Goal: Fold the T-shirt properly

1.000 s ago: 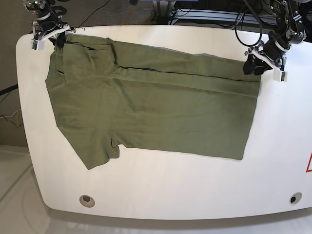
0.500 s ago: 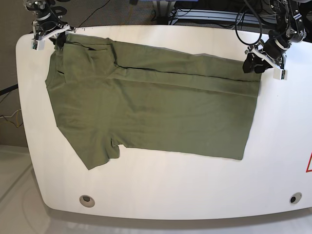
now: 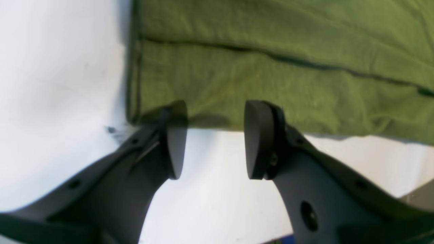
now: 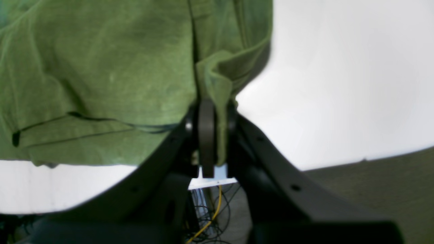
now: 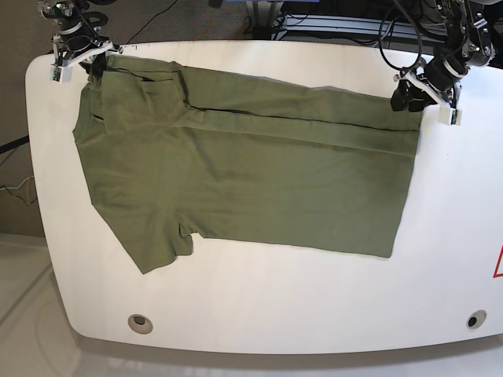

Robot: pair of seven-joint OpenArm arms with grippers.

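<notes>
The olive-green T-shirt [image 5: 251, 181] lies spread flat on the white table, its far strip folded over onto the body. My right gripper [image 5: 93, 64] is at the shirt's far left corner. In the right wrist view this gripper [image 4: 212, 135] is shut on a bunched fold of the T-shirt [image 4: 101, 67]. My left gripper [image 5: 409, 98] hovers at the shirt's far right corner. In the left wrist view it [image 3: 215, 140] stands open, and the T-shirt's hem [image 3: 271, 67] reaches in between the fingertips, with bare table nearer the gripper.
The white table [image 5: 275, 306] has a round hole near the front left [image 5: 141, 322] and another at the front right [image 5: 472, 320]. A red triangle mark [image 5: 498, 263] sits at the right edge. Cables [image 5: 330, 23] and equipment lie beyond the far edge.
My left gripper has drawn back a little toward the table's far edge. The right gripper and the shirt have not moved.
</notes>
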